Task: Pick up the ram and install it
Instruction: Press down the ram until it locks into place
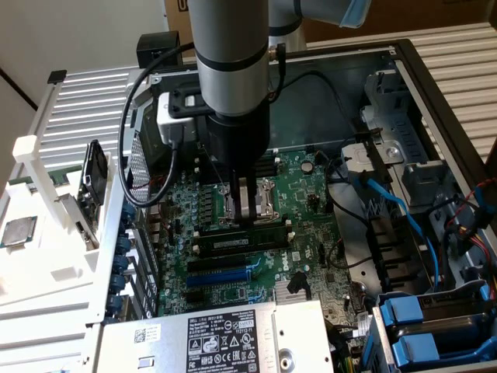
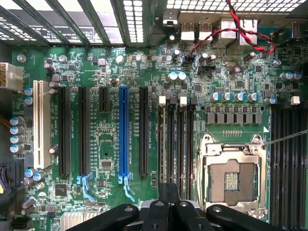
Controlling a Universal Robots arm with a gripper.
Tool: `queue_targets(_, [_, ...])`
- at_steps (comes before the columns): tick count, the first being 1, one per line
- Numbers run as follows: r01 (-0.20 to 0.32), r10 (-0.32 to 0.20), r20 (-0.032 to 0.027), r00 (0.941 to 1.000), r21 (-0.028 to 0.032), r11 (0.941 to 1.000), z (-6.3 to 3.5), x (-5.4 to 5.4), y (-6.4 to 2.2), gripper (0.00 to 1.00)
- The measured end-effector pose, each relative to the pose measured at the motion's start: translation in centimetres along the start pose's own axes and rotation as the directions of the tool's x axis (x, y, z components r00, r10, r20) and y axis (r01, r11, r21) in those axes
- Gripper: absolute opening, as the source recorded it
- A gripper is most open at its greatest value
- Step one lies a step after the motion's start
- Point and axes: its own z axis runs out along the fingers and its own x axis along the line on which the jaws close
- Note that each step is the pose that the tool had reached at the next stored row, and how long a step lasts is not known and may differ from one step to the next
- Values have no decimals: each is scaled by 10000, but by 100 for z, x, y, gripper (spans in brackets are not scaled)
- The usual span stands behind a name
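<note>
The ram (image 1: 239,242), a narrow green stick with a small white label, stands on edge in a black memory slot on the motherboard (image 1: 311,202), just in front of the processor socket. My gripper (image 1: 247,216) hangs straight down over the stick's middle. Its fingers are shut together with nothing between them, and their tips are at or just above the stick's top edge; I cannot tell whether they touch. In the wrist view the shut fingers (image 2: 169,195) point along the row of black memory slots (image 2: 175,144) with white end clips, beside the empty processor socket (image 2: 232,179).
The open computer case has metal walls all round. A drive cage with blue cables (image 1: 388,210) stands at the exterior view's right. The power supply (image 1: 210,342) is in front. A white rack at the exterior view's left holds a square silver processor chip (image 1: 17,231). Expansion slots (image 2: 124,134) lie beside the memory slots.
</note>
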Motion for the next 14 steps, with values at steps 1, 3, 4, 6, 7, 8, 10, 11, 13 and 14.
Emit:
queue_targets(1, [3, -3, 0, 10000, 0, 10000, 3, 0, 0, 11])
queue_targets(3, [9, -9, -1, 10000, -1, 10000, 10, 0, 0, 11])
queue_targets(4, [11, -11, -2, 10000, -2, 10000, 13, 0, 0, 11])
queue_targets(6, [16, -16, -1, 10000, -1, 10000, 21, 0, -1, 11])
queue_targets(7, [19, -19, -3, 10000, -2, 10000, 23, -2, -2, 11])
queue_targets(8, [24, -24, -3, 10000, -3, 10000, 26, -3, -4, 11])
queue_targets(10, [39, -39, -3, 10000, -3, 10000, 33, -3, -6, 11])
queue_targets(11, [48, -48, -3, 10000, -3, 10000, 35, -3, -7, 11])
queue_targets(13, [65, -65, -3, 10000, -3, 10000, 40, -3, -9, 11])
queue_targets(14, [71, -71, -3, 10000, -4, 10000, 42, -3, -10, 11])
